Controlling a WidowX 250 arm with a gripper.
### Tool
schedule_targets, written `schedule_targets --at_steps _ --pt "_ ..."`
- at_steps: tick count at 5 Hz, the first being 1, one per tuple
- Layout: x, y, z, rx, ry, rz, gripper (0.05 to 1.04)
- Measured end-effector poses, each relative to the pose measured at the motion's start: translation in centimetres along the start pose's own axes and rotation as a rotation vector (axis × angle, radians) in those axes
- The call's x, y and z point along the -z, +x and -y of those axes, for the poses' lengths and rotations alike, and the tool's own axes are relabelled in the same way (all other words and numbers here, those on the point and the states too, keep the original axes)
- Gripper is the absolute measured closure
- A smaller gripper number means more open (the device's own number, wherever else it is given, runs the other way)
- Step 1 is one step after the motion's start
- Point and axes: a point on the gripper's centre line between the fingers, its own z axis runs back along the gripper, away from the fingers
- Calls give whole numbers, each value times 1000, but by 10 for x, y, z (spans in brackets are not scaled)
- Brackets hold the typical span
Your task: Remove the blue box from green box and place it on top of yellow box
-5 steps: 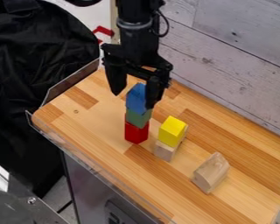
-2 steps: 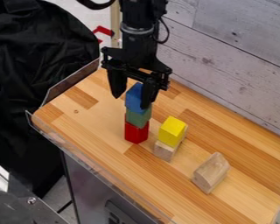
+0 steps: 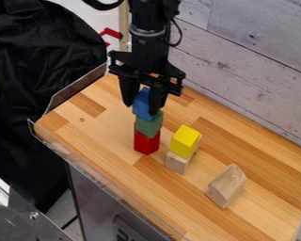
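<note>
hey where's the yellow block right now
In the camera view, the yellow block sits near the middle, on top of a small plain wooden block, just right of the red block at the bottom of the other stack.

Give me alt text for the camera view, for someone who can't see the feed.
Black robot hand closed around a blue box, which tops a green box on a red box. Beside this stack, a yellow box sits on a wooden block, with a larger wooden block farther along the tabletop.
</note>
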Motion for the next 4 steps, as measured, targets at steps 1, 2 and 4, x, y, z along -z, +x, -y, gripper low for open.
schedule_targets --at_steps 1,2,4 --pt "-10 -2 0 -7 5 31 546" --pt "-19 -5 7 1 28 55 546" --pt "-18 -14 39 73 -16 41 545"
